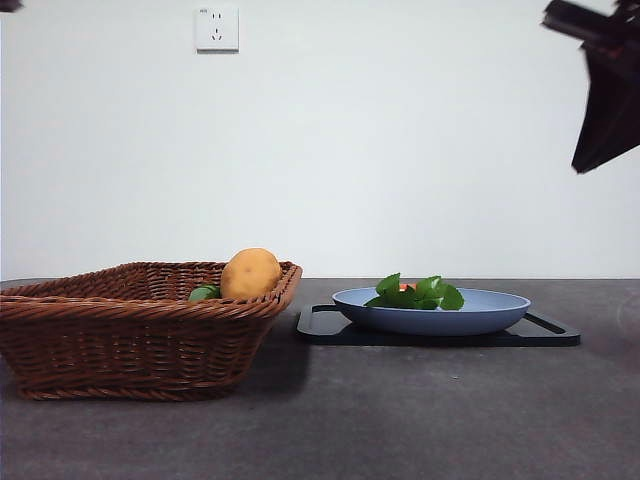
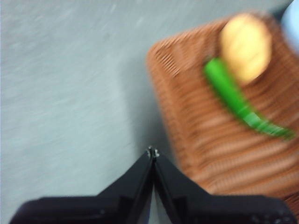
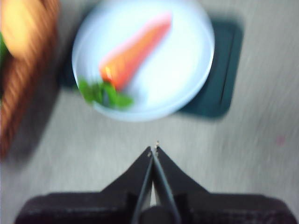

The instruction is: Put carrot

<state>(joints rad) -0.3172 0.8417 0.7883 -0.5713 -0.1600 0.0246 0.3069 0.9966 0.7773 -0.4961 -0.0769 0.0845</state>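
The carrot (image 3: pixel 133 56), orange with green leaves, lies in a pale blue plate (image 3: pixel 187 70); in the front view its leaves (image 1: pixel 418 293) and a bit of its orange body show above the plate rim (image 1: pixel 490 310). My right gripper (image 3: pixel 153 150) hovers shut and empty above the table, apart from the plate, and shows as a dark shape at the top right of the front view (image 1: pixel 603 90). My left gripper (image 2: pixel 152 153) is shut and empty, high above the table beside the wicker basket (image 2: pixel 224 140).
The wicker basket (image 1: pixel 120 335) stands at the left and holds a round yellow-orange lump (image 1: pixel 250 273) and a smooth green item (image 2: pixel 233 98). The plate rests on a black tray (image 1: pixel 545 332). A wall socket (image 1: pixel 217 28) is on the white wall.
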